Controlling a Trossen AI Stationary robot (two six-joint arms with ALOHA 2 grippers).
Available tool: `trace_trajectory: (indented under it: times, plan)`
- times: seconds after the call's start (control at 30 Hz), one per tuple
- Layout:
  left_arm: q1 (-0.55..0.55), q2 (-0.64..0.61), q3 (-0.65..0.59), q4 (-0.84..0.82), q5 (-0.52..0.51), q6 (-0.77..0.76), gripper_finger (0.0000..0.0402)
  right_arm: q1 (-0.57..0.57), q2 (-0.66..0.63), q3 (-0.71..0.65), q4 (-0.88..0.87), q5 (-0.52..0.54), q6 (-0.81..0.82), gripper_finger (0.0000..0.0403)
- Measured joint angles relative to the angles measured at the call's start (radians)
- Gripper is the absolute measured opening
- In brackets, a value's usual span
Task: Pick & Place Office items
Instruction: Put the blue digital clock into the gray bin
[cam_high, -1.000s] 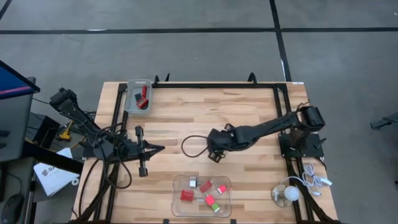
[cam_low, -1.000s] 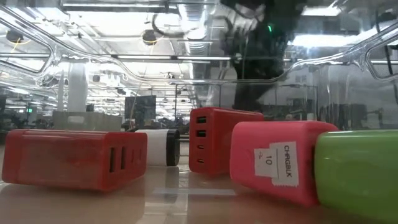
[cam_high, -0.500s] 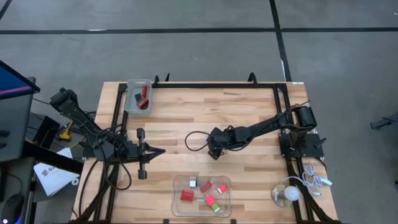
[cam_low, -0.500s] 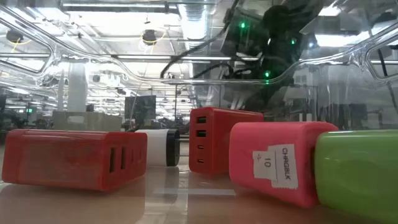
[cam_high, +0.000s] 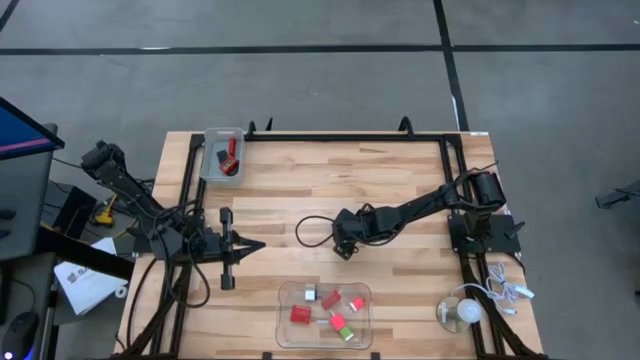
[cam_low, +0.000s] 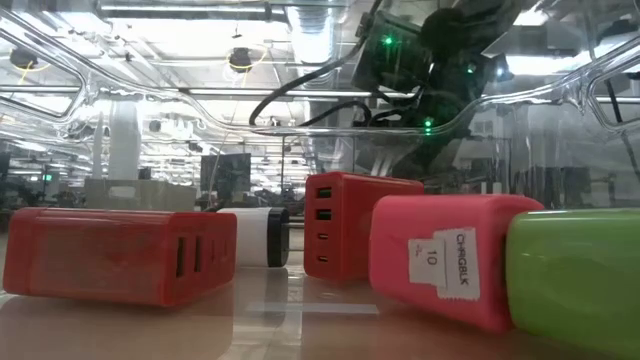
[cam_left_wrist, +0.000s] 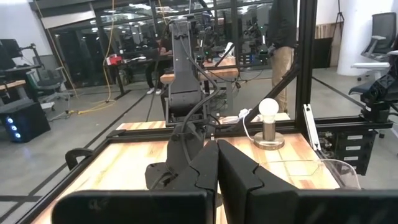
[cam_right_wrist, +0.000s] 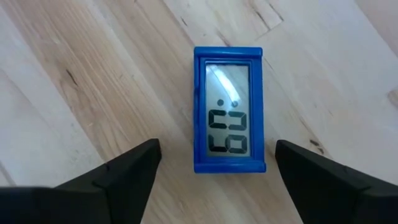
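**A:** So what's changed since half a second ago? Not much: the right gripper (cam_high: 343, 247) has crept slightly toward the front tray (cam_high: 285, 325), and in the low view the arm's cable loop hangs a bit lower. A full second back the gripper sat higher, over nearly the same spot.

**B:** Yeah, and the left gripper (cam_left_wrist: 217, 163) hasn't budged. It's parked at the left side with its fingers pressed together, nothing in them.

**A:** Right one is spread wide. Its two fingers (cam_right_wrist: 124, 171) sit on either side of the blue clock (cam_right_wrist: 228, 109), neither touching it.

**B:** Where's the clock exactly?

**A:** Flat on bare wood near mid-table, under the right gripper, screen up. Its long axis runs straight away from the wrist camera, crosswise to the gap between the fingers.

**B:** Room to move?

**A:** Plenty. Open board all around it. The front tray with the red chargers (cam_low: 120, 252) is well apart, and the back-left tray (cam_high: 208, 172) is even farther.
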Motion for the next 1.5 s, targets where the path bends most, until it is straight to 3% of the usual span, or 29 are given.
trace_trajectory:
  times: [0.27, 0.53, 0.83, 1.03, 1.17, 1.23, 1.37, 1.5]
  plan:
    - [0.000, 0.000, 0.000, -0.001, 0.010, -0.005, 0.0000, -0.007, 0.001, -0.001, 0.010, 0.001, -0.032, 0.0276]
    - [0.000, 0.011, 0.000, -0.006, 0.085, -0.012, 0.0000, -0.009, 0.001, 0.000, -0.017, 0.027, -0.072, 0.0136]
    - [-0.003, 0.045, 0.000, -0.008, 0.118, -0.009, 0.0007, 0.001, -0.072, -0.011, -0.122, -0.002, -0.060, 0.0138]
    - [-0.003, 0.051, 0.000, -0.072, 0.097, 0.057, 0.0040, 0.114, -0.290, -0.005, -0.109, -0.051, 0.016, 0.0138]
    - [0.001, 0.124, 0.001, -0.084, 0.027, 0.212, 0.0062, 0.226, -0.423, -0.003, -0.032, -0.052, 0.080, 0.0138]
    - [0.004, 0.176, 0.000, -0.033, 0.023, 0.298, 0.0073, 0.281, -0.461, -0.003, 0.007, -0.047, 0.100, 0.0138]
    - [0.032, 0.301, 0.000, 0.225, 0.042, 0.533, 0.0101, 0.371, -0.504, -0.003, 0.097, -0.043, 0.115, 0.0138]
    - [0.057, 0.424, 0.051, 0.406, 0.172, 0.627, 0.0150, 0.418, -0.502, -0.003, 0.150, -0.034, 0.117, 0.0138]
